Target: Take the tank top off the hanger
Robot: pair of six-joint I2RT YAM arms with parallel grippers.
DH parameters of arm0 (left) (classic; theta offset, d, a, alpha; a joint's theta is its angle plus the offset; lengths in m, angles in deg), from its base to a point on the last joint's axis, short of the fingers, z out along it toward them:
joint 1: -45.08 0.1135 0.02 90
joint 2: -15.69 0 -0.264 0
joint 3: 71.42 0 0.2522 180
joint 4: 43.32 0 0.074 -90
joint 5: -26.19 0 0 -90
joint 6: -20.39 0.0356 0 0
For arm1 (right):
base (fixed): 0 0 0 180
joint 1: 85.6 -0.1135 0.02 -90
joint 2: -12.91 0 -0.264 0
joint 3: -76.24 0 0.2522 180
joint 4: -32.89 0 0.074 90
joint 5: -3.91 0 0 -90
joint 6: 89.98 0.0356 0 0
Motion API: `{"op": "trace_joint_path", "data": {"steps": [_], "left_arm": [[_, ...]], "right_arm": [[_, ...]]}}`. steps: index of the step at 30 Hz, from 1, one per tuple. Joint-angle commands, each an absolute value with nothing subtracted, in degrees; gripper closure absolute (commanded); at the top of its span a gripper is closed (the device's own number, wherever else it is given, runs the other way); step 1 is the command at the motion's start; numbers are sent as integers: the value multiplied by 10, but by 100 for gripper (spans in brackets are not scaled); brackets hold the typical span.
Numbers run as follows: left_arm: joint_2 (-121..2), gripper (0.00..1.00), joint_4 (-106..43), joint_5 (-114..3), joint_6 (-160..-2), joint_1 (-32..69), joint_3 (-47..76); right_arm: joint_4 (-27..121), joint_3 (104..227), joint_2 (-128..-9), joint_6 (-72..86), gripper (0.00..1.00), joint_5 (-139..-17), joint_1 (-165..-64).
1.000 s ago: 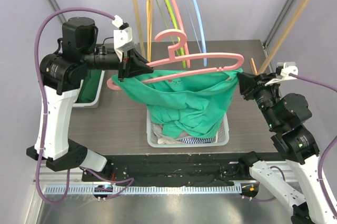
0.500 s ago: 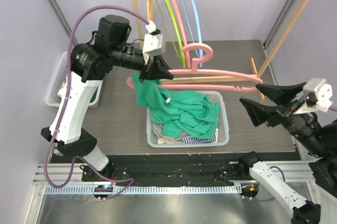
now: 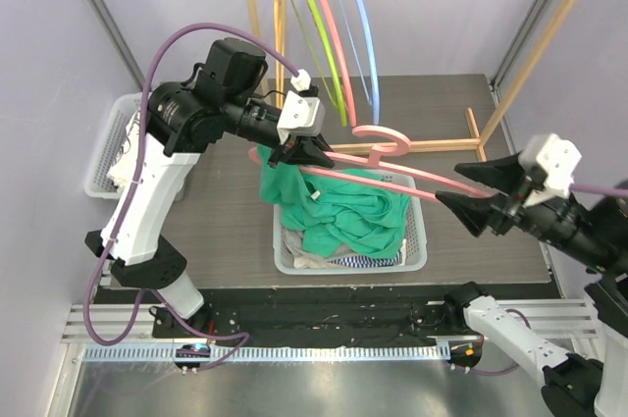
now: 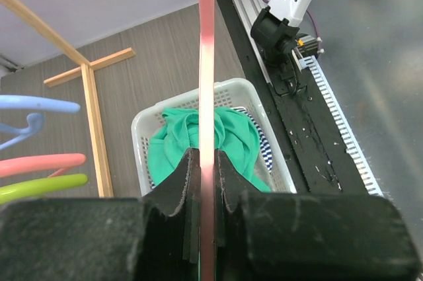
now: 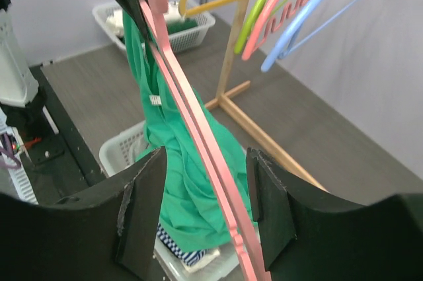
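Tank top (image 3: 343, 211) clings only near the left end effector (image 3: 294, 154) clamping the pink hanger (image 4: 207, 63), so the open-jawed right end effector (image 3: 453, 188) should next clamp the hanger's other end.

Pink hanger (image 3: 383, 180), green tank top (image 3: 343, 211), white basket (image 3: 420, 240) below the left hand (image 3: 294, 154) with blue-and-white striped fabric (image 3: 368, 261) inside, dark woodgrain desk (image 3: 226, 221).
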State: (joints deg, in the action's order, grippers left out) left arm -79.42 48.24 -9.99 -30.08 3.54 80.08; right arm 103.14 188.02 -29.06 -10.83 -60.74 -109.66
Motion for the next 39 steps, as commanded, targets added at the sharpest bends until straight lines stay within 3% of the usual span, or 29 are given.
{"op": "trace_joint_path", "data": {"steps": [1,14,17,21,23,24,27,29,30,33,39], "left_arm": [[-773,98,571,-84,-277,34,814],[-757,99,566,-74,-304,33,808],[-748,99,562,-69,-312,33,794],[-747,98,546,-71,-334,33,787],[-747,90,523,-74,-352,33,786],[-750,74,512,-85,-378,33,785],[-749,44,447,-124,-435,32,787],[-750,34,414,-165,-467,32,802],[-750,23,404,-178,-478,32,809],[-740,5,373,-260,-513,32,830],[-655,4,342,-469,-500,17,737]], "right_arm": [[1062,1886,-322,-141,42,-590,-1097],[1076,1877,-329,-133,52,-579,-1099],[1080,1868,-331,-133,62,-569,-1099],[1079,1862,-334,-129,99,-567,-1099],[1077,1861,-331,-128,99,-562,-1099],[1072,1861,-327,-126,99,-560,-1099],[1059,1856,-316,-118,99,-559,-1099],[1056,1854,-309,-116,99,-564,-1099],[1055,1853,-308,-116,99,-565,-1099],[1051,1845,-301,-112,99,-566,-1099],[1038,1842,-300,-114,99,-564,-1099]]}}
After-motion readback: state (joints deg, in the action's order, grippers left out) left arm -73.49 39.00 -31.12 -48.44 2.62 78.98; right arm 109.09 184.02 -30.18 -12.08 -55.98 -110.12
